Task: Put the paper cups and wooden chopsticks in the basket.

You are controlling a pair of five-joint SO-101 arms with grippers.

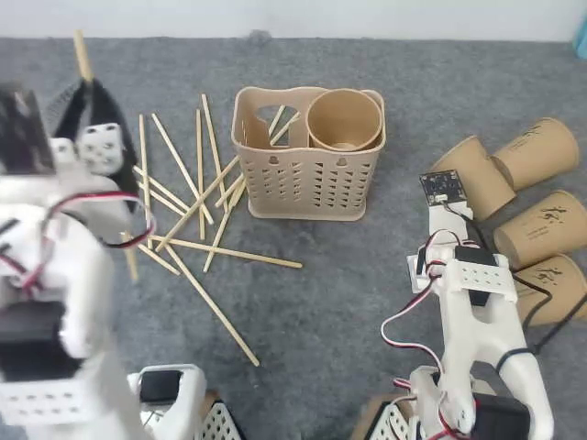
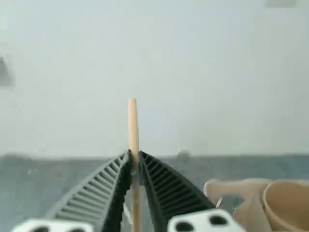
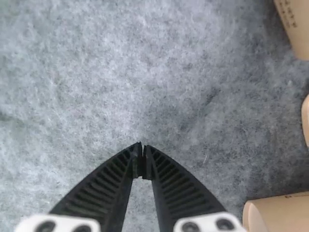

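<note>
1. Chopsticks first: one pale wooden chopstick (image 2: pixel 133 125) is getting pinched in the left gripper (image 2: pixel 134 162). Its black ribbed jaws are clamping tight on the stick, which is poking out past the tips.
2. That gripper is hanging out to the left of the beige perforated plastic basket (image 1: pixel 307 192), well apart from it.
3. A bunch of loose wooden chopsticks (image 1: pixel 229 252) is lying criss-crossed on the grey carpet (image 1: pixel 367 293) just left of the basket, a couple of them ending right at its left side.
4. A few more sticks (image 1: pixel 277 119) are leaning inside the basket's left compartment.
5. One tan paper cup (image 1: pixel 344 119) is sitting upright in the basket's right compartment.
6. Four brown paper cups (image 1: pixel 541 227) are lying on their sides in a cluster to the right of the basket, apart from it.
7. The right gripper (image 3: pixel 142 162) is pointing down at bare carpet on the basket's right, near those cups, with its jaws pressing together on nothing.
</note>
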